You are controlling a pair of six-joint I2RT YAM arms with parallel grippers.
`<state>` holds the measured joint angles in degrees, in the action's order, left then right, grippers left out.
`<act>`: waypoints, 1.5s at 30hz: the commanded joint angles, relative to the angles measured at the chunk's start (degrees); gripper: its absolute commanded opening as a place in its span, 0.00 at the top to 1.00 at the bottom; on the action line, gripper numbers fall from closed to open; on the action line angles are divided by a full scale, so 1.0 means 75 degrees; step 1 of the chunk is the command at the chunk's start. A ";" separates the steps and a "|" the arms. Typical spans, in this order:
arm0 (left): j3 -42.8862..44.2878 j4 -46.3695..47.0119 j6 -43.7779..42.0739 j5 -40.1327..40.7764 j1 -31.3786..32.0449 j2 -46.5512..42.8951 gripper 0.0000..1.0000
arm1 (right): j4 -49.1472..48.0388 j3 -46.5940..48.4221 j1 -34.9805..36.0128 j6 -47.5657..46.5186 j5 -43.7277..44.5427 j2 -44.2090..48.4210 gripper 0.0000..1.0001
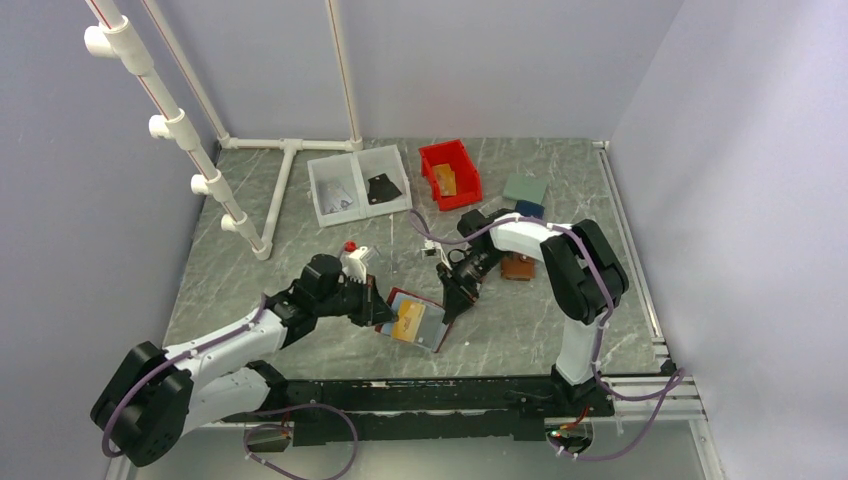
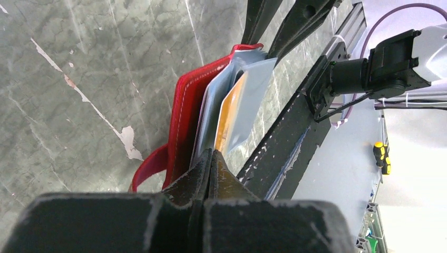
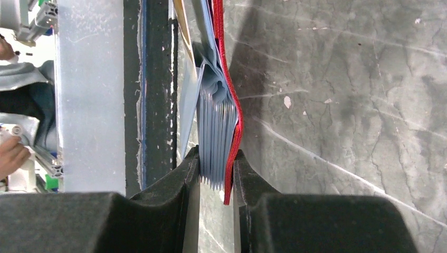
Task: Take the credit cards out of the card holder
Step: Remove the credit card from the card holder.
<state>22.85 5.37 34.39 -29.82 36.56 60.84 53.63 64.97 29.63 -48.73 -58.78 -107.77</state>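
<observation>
Fingers on the right arm [image 3: 248,182] are clamping one end of the open red card holder [image 1: 433,322], cover and pockets between them, over the tabletop [image 1: 520,330]. The left fingers [image 2: 226,179] are pressing fully together at the tan-orange card [image 2: 232,113], at its edge.

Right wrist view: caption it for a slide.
Right gripper clamps the open red card holder by its pocketed edge.

Bright even light, soft shadows on the table [image 1: 520,330], blown-out white at left wrist view's right edge.
</observation>
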 commanded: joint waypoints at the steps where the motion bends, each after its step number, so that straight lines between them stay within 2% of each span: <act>1: -0.0153 0.0351 0.0343 0.0204 -0.0023 -0.0305 1.00 | -0.0122 0.0129 -0.0166 0.0164 0.0888 -0.0189 0.91; 8: -0.0554 0.0775 0.0830 0.0512 -0.0033 -0.0526 1.00 | -0.0264 0.0112 -0.0179 0.0387 0.1085 -0.0277 0.89; 17: -0.0705 0.0797 0.1053 0.0941 -0.0035 -0.0677 1.00 | -0.0489 0.0115 -0.0198 0.0743 0.1347 -0.0327 0.79; 32: -0.0910 0.0909 0.1326 0.1022 -0.0034 -0.1244 1.00 | -0.0610 0.0056 -0.0534 0.0966 0.1404 -0.0020 0.42; 39: -0.0777 0.0950 0.1277 0.0894 -0.0034 -0.0988 1.00 | -0.0576 0.0034 -0.0785 0.0892 0.1304 0.0318 0.37; 45: -0.0698 0.1124 0.1335 0.0740 -0.0040 -0.0831 1.00 | -0.0770 -0.0255 -0.0892 0.0510 0.0744 0.1055 0.33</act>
<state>16.12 10.44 43.88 -22.68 36.56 54.17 49.63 64.23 23.24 -41.52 -49.60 -105.51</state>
